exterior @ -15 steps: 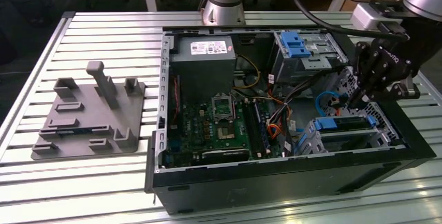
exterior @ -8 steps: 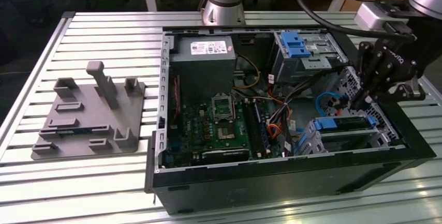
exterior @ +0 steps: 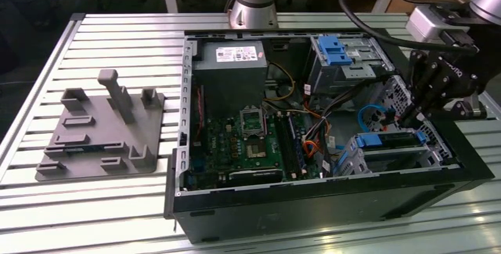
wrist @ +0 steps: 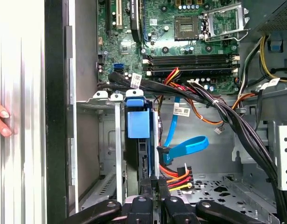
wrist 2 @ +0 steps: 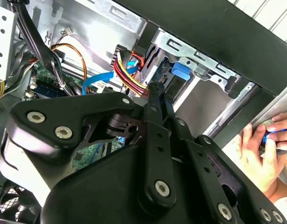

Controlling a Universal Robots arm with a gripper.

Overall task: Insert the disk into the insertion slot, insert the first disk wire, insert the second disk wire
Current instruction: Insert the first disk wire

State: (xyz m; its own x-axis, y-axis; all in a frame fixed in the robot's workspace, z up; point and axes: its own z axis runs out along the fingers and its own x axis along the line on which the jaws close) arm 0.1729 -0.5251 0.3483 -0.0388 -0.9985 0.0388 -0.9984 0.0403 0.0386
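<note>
The disk (wrist: 135,123) stands on edge inside the insertion slot (wrist: 116,140). Its long axis points at the motherboard (wrist: 162,28), with the blue carrier end nearest the board. At the disk's far end the gripper (wrist: 154,186) has its fingers drawn together against a red-and-yellow wire bundle (wrist: 177,173). I cannot tell whether they pinch its plug. The second disk wire (wrist: 188,145) curls beside the disk, farther from the board than the carrier end.

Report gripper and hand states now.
Gripper: almost shut; whether it pinches anything cannot be told.
Person's hand: outside, beside the case; it holds a small blue object.
</note>
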